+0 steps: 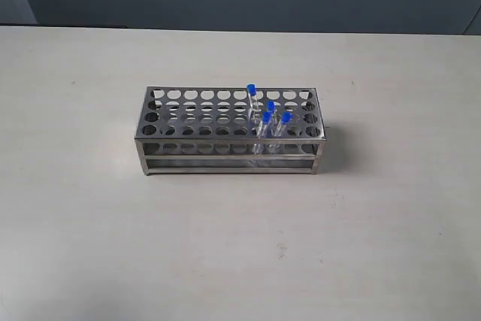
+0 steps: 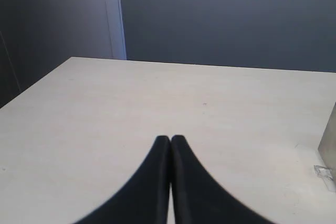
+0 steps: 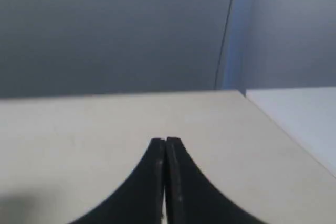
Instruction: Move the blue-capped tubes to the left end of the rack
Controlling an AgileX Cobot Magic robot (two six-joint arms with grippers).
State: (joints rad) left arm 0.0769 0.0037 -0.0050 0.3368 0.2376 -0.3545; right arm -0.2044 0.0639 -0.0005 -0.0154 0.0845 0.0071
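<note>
So the steel rack (image 1: 218, 160) sits mid-table (image 1: 90, 223) with all four blue-capped tubes (image 1: 267, 119) standing in holes toward its right end, bunched close together, one poking up higher than the rest, and the holes further left are just open. Anything printed on the tubes is too small to read. The left gripper (image 2: 170, 139) and right gripper (image 3: 165, 141) are both clenched on nothing, jaws pressed together over the tabletop.
</note>
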